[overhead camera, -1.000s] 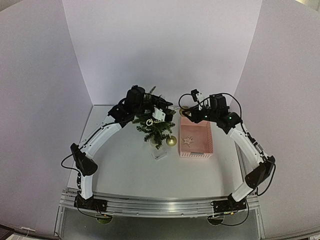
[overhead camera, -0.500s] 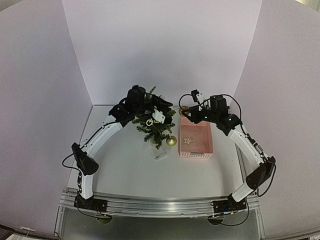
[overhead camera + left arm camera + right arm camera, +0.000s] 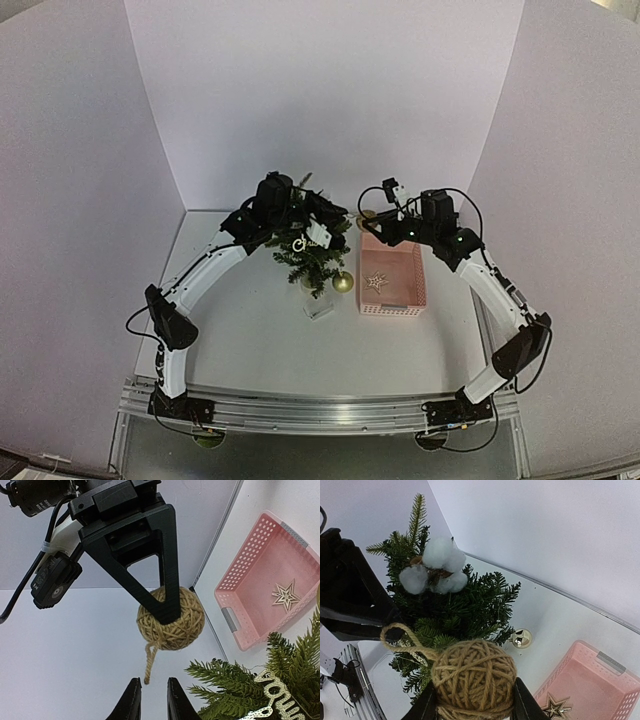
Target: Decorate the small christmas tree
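The right gripper (image 3: 474, 707) clamps a ball of tan jute twine (image 3: 472, 680), holding it up just right of the small dark green fir tree (image 3: 312, 255). The tree stands mid-table, left of the perforated pink plastic basket (image 3: 242, 565). Over the last second the left gripper (image 3: 152, 700) has drawn its jaws in to a narrow gap under the ball's dangling twine loop (image 3: 148, 662), with nothing visibly between them yet. It seems about to pinch that loop for hanging on a branch.
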`<state>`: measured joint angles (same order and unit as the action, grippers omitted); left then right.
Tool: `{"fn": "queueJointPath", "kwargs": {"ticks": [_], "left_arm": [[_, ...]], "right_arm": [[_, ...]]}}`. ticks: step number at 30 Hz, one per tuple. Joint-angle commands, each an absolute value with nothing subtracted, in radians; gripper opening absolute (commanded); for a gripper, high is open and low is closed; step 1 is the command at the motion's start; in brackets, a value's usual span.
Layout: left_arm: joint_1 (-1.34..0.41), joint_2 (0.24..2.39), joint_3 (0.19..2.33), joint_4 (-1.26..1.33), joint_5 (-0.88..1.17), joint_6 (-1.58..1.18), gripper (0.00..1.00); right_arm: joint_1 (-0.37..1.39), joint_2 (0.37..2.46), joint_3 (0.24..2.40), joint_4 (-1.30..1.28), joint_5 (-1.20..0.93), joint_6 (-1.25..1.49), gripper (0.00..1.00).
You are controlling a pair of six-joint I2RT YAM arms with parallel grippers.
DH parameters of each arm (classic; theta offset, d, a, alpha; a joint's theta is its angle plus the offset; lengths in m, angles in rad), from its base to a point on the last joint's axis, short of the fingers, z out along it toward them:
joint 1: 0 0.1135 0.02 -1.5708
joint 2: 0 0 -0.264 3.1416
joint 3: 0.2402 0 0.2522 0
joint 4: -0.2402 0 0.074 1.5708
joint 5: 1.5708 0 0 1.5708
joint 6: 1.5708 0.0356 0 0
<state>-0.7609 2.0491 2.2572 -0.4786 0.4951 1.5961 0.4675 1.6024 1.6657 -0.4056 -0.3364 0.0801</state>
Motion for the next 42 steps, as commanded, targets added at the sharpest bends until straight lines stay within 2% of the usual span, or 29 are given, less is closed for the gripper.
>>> {"fn": "queueJointPath", "kwargs": {"ticks": [1, 5, 9, 22, 42], "left_arm": [[-0.764, 2.051, 2.246, -0.414, 0.512, 1.578, 0.18], [-0.764, 2.051, 2.24, -0.404, 0.512, 1.573, 0.12], [-0.764, 2.051, 2.24, -0.408, 0.518, 1.566, 0.0], [-0.763, 2.062, 2.226, -0.453, 0.467, 1.612, 0.0], [-0.762, 2.063, 2.218, -0.489, 0.441, 1.641, 0.0]], "right_arm": [[0.471, 1.594, 1.672, -0.371, -0.365, 0.086, 0.06], [0.471, 1.596, 1.67, -0.371, -0.365, 0.086, 0.06], [0.471, 1.599, 1.671, -0.371, -0.359, 0.082, 0.06], [0.471, 1.618, 1.638, -0.373, -0.265, 0.022, 0.06], [0.472, 1.646, 1.631, -0.371, -0.293, 0.032, 0.06]]}}
